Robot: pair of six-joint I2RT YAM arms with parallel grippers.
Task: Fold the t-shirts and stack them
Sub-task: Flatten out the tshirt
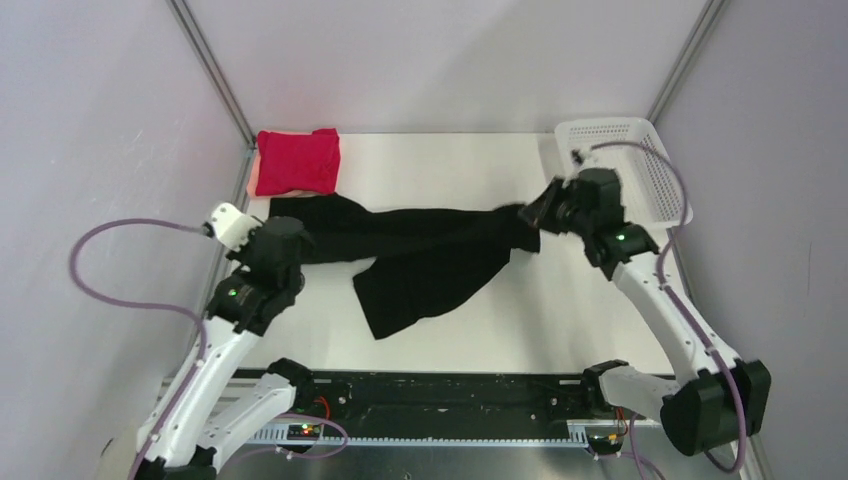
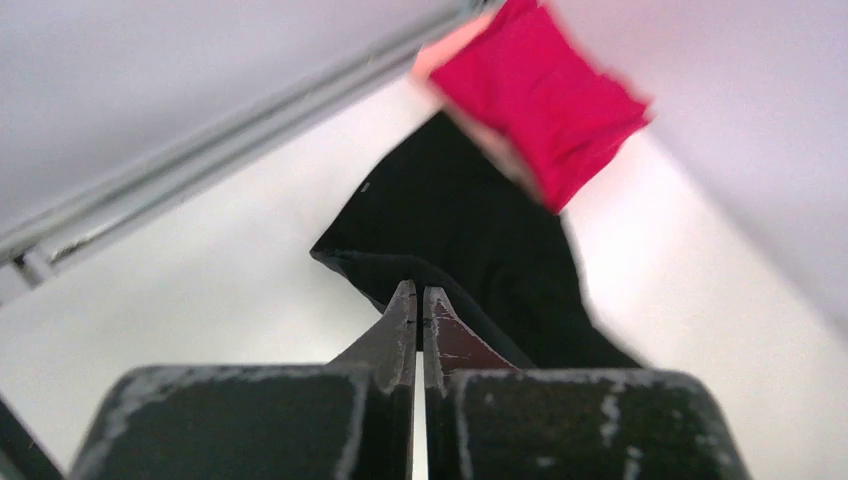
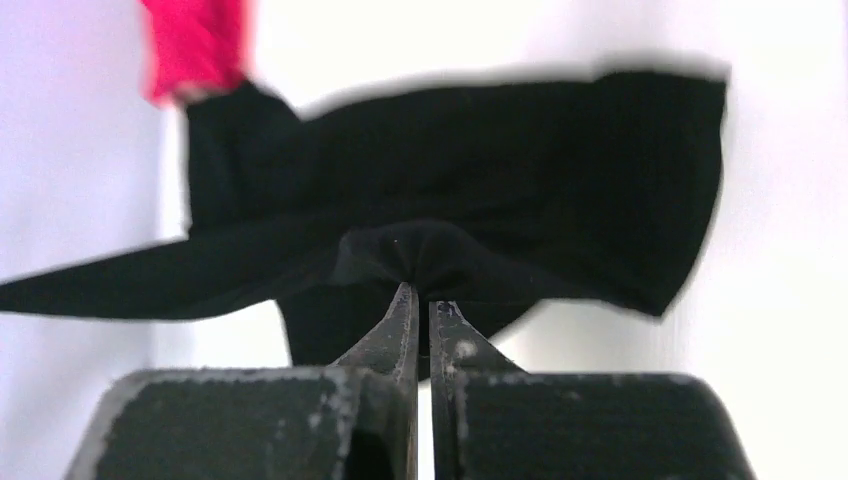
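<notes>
The black t-shirt (image 1: 420,255) hangs stretched across the middle of the table between both grippers, with a loose flap drooping toward the front. My left gripper (image 1: 292,232) is shut on its left end, seen in the left wrist view (image 2: 420,290) pinching a black fold (image 2: 460,230). My right gripper (image 1: 535,212) is shut on its right end, seen in the right wrist view (image 3: 418,290) pinching bunched black cloth (image 3: 480,170). The crimson-red t-shirt (image 1: 297,160) lies folded at the back left corner, touching the black shirt's edge; it shows in the left wrist view (image 2: 540,95) and the right wrist view (image 3: 195,45).
A white mesh basket (image 1: 630,165) stands at the back right, just behind my right gripper. A metal frame post (image 1: 215,70) and grey walls bound the white table (image 1: 560,320) on the left, back and right.
</notes>
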